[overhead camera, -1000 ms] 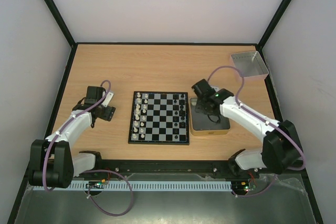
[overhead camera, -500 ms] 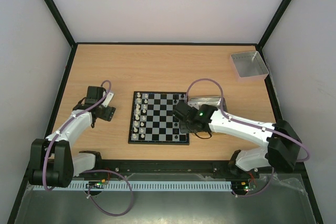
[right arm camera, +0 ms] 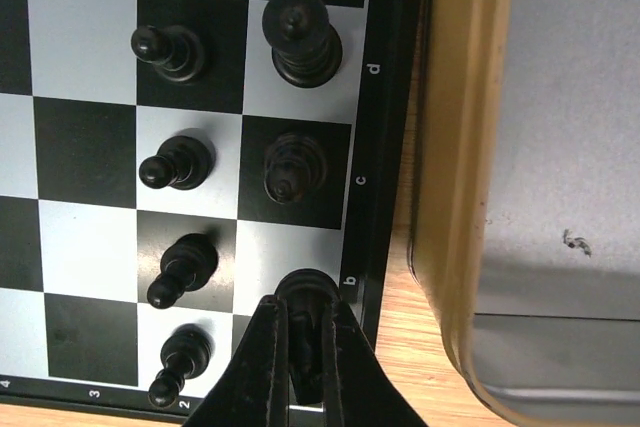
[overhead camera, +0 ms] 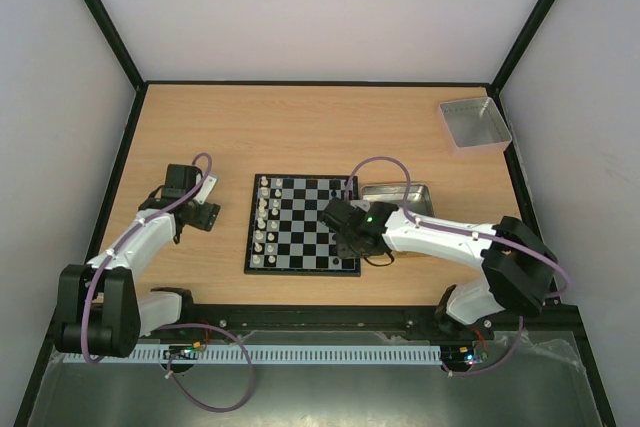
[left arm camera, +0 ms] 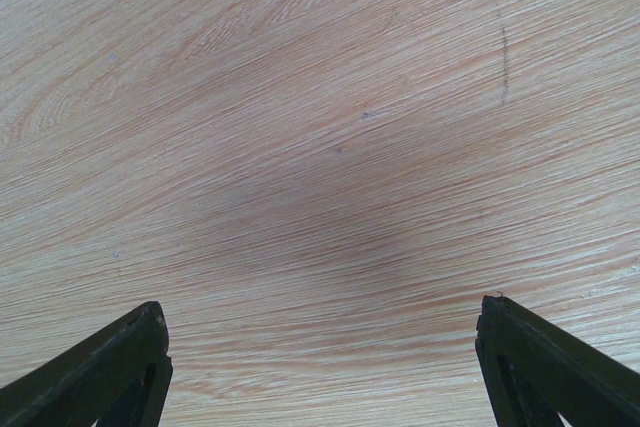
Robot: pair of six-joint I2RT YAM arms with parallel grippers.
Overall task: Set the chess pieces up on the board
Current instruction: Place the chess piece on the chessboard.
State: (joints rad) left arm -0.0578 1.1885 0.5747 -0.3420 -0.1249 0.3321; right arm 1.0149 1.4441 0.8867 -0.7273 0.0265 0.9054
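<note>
The chessboard (overhead camera: 303, 223) lies at the table's middle, with whitish pieces (overhead camera: 262, 219) along its left columns and black pieces (overhead camera: 346, 209) on its right columns. My right gripper (overhead camera: 347, 230) hangs over the board's right edge, shut on a black chess piece (right arm camera: 308, 299) held over the white square by the letter b. In the right wrist view the board (right arm camera: 90, 247) carries black pawns (right arm camera: 175, 162) and taller black pieces (right arm camera: 300, 39). My left gripper (overhead camera: 200, 209) is open and empty over bare table, left of the board; its fingertips (left arm camera: 130, 367) stand wide apart.
The gold-tan tin (overhead camera: 405, 197) sits right against the board's right edge, its rim (right arm camera: 455, 147) close to my right fingers. A grey square tray (overhead camera: 474, 123) stands at the far right back. Bare wood (left arm camera: 320, 147) lies under the left gripper.
My right arm has swung left from over the tin to the board's right edge, bringing the black piece down toward the near-right squares. The left arm has not moved.
</note>
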